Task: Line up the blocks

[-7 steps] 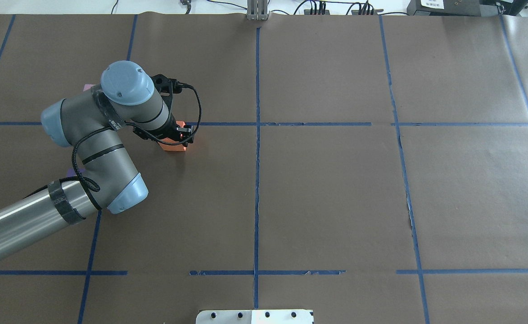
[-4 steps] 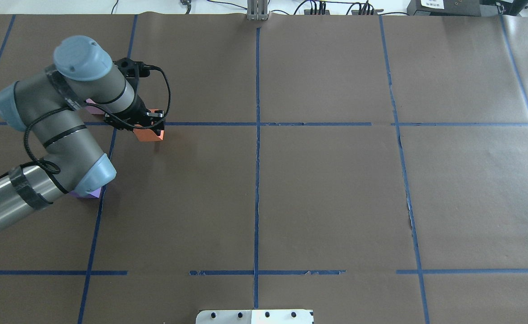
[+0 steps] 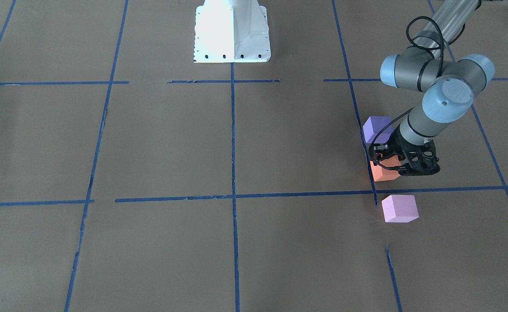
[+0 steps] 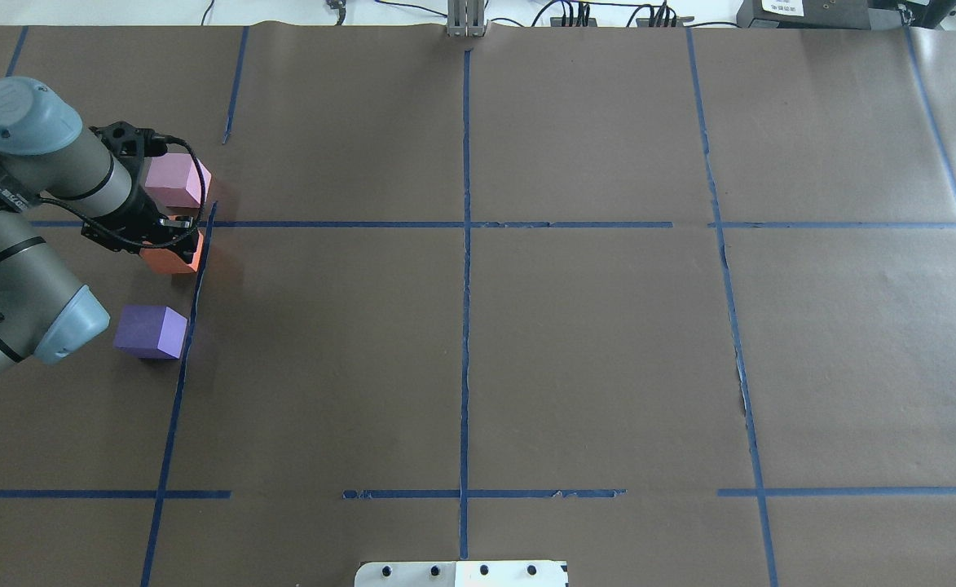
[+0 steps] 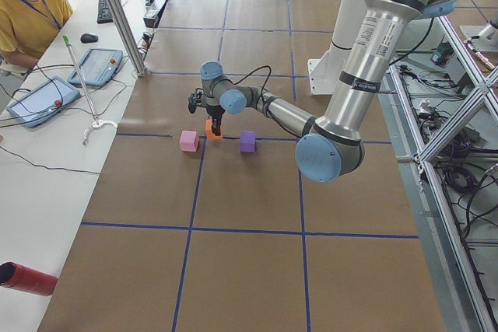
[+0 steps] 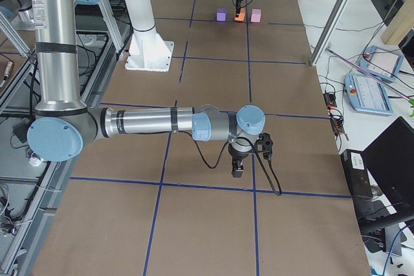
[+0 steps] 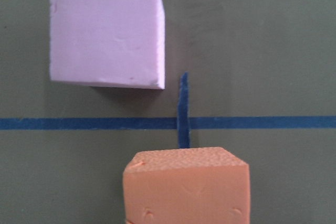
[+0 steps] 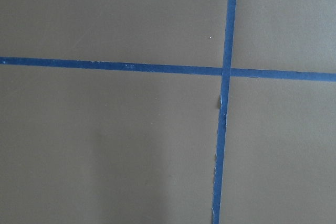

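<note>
My left gripper [image 4: 170,241] is shut on the orange block [image 4: 176,258], low over the brown table at its left end. The orange block sits between the pale pink block [image 4: 171,181] farther from the robot and the purple block [image 4: 150,330] nearer to it. The three are apart, roughly in a row along a blue tape line. In the left wrist view the orange block [image 7: 186,187] is at the bottom and the pink block [image 7: 105,32] above it. My right gripper [image 6: 237,172] shows only in the exterior right view, near the table; I cannot tell its state.
Blue tape lines [image 4: 465,244] divide the brown paper table cover into a grid. The white robot base plate [image 3: 232,30] stands at the robot's edge. An operator [image 5: 23,13] sits beyond the far edge beside tablets. A red cylinder [image 5: 27,279] lies on the white side table.
My left arm has swung to the left with the orange block in its gripper, from near the blue crossing to between the pink and purple blocks, which are now uncovered.
</note>
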Tool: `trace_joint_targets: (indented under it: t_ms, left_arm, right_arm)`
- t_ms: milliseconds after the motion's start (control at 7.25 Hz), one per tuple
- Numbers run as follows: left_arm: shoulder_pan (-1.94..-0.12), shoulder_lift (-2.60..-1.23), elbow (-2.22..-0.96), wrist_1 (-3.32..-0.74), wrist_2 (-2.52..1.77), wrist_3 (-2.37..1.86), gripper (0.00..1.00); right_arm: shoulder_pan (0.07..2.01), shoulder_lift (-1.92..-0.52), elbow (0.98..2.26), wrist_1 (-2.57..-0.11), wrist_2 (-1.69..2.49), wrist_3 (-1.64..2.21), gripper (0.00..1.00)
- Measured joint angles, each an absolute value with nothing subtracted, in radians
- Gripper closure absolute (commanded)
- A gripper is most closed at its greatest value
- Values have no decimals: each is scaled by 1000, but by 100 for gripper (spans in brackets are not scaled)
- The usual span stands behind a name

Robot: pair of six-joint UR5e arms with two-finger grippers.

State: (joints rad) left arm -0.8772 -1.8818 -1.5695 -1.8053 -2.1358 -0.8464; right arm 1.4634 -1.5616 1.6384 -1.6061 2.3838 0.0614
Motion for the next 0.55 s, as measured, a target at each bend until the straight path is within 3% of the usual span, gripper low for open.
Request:
trace_joint_targets:
  t_ms: [138, 552]
  left_arm:
    - [-877, -1873, -1567, -1807, -2139, -833, 0]
    - [-887, -1868, -1576, -1813, -2143, -832, 0]
  right_arm:
    - [1463, -1562, 1639, -1606, 2384, 61, 0]
    - [1463, -1562, 1638, -1606, 2384, 61, 0]
